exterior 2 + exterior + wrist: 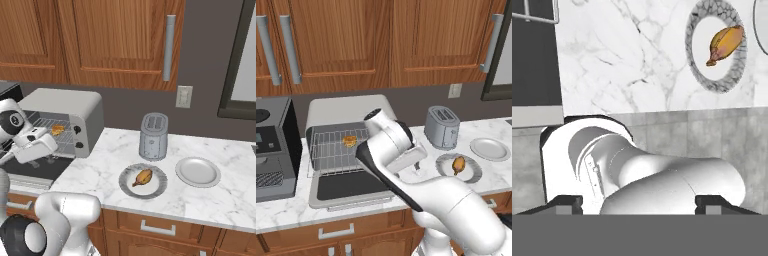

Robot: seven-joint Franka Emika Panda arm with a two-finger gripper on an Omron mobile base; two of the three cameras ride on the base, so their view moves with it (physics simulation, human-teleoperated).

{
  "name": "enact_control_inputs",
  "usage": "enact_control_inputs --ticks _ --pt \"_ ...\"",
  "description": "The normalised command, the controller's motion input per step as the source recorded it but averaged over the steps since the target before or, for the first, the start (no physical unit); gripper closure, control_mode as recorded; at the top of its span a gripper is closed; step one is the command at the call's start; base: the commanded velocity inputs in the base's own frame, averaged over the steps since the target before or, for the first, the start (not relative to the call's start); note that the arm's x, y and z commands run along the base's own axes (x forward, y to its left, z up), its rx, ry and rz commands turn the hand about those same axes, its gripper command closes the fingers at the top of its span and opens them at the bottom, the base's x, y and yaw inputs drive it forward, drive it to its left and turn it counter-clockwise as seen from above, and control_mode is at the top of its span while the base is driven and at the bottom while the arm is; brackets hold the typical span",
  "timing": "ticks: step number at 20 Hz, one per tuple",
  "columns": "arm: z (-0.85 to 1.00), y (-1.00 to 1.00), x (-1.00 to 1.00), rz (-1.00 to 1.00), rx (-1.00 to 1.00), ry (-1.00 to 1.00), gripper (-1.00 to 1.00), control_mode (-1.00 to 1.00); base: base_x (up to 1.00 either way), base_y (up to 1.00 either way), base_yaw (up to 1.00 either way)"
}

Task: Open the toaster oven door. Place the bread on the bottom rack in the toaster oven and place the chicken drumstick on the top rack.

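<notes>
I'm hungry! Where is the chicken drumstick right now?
The chicken drumstick lies on a patterned plate on the counter, right of the toaster oven, in front of the silver toaster.

The chicken drumstick (143,177) lies on a plate (126,186) before the toaster (153,136).

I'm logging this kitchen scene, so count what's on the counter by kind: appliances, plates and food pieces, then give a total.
Appliances: 3: coffee machine, toaster oven, toaster
Plates: 2: patterned plate, plain plate
Food pieces: 2: bread, chicken drumstick
Total: 7
</notes>
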Motion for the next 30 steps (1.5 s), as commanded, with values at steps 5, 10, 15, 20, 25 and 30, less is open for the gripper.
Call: enact_control_inputs --ticks 5,10,15,20,25,30 --pt "0.17 -0.73 0.14 -0.04 0.0 0.09 -1.0 -1.0 0.0 0.0 0.0" --pt "0.04 -0.77 0.09 0.0 0.0 0.0 -1.0 -1.0 0.0 0.0 0.0" --pt "0.0 -0.79 0.06 0.0 0.03 0.0 -1.0 -1.0 0.0 0.0 0.0" --pt "0.0 -0.74 0.11 -0.04 0.05 0.0 -1.0 -1.0 0.0 0.0 0.0" --pt "-0.01 -0.65 0.15 -0.08 0.12 0.0 -1.0 -1.0 0.0 0.0 0.0" --pt "-0.08 -0.63 0.12 -0.06 0.15 0.0 -1.0 -1.0 0.0 0.0 0.0"
